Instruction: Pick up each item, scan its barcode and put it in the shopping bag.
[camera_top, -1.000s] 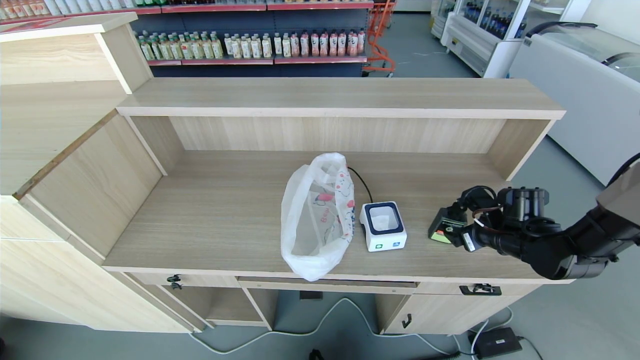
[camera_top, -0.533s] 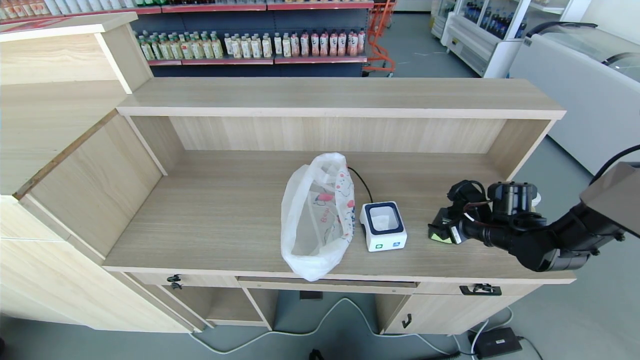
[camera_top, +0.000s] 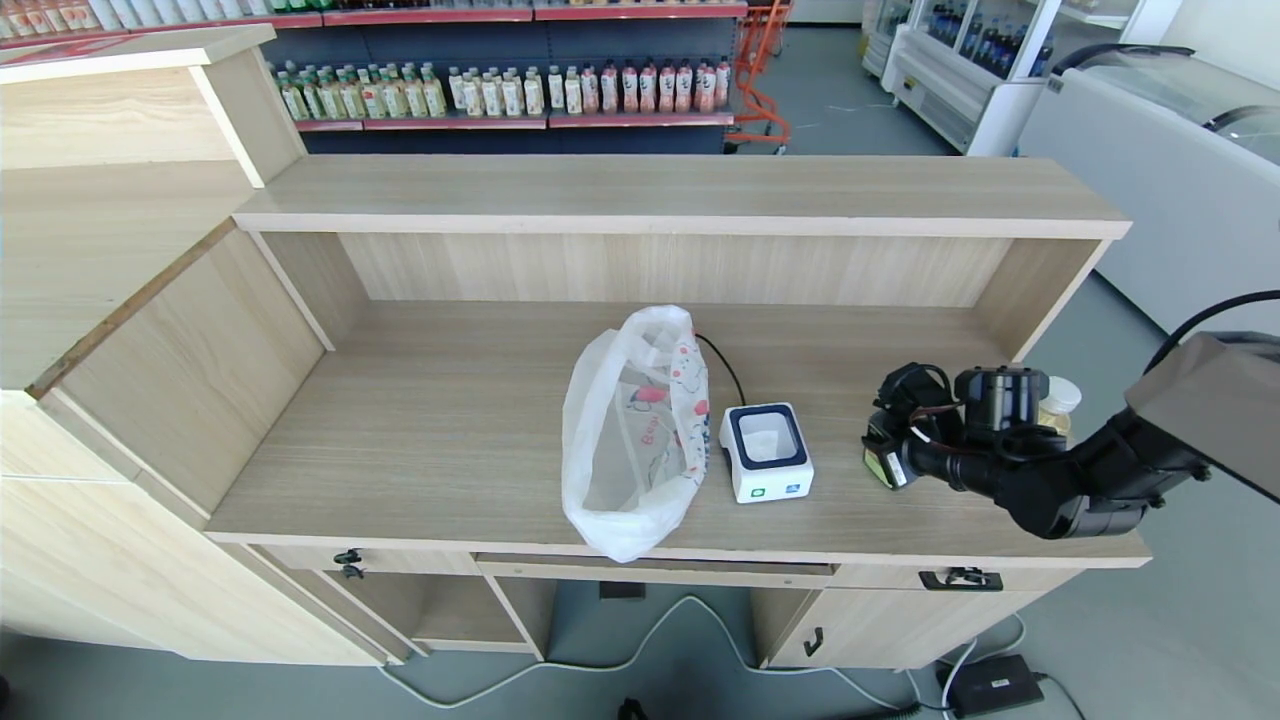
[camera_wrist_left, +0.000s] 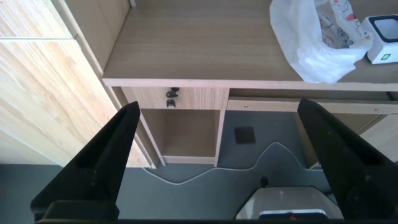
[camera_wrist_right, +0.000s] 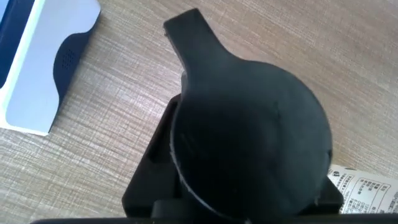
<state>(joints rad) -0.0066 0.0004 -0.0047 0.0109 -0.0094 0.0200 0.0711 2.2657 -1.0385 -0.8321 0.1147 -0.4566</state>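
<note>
Your green item (camera_top: 879, 468) shows just right of the scanner (camera_top: 766, 452), low over the bench (camera_top: 450, 430) and under the right claw (camera_top: 888, 450). You cannot tell whether that claw is clamped on it. The right wrist view adds a white label (camera_wrist_right: 360, 186) whose fine print is too small to read. The shopping bag (camera_top: 635, 430), printed in red, lies just left of the scanner. The left wrist view shows the left claw (camera_wrist_left: 217, 162) with its fingers wide apart.

a wooden counter (camera_top: 450, 420) bears a shopping bag (camera_top: 630, 440), a scanner (camera_top: 765, 450) and a jar (camera_top: 1058, 398).
</note>
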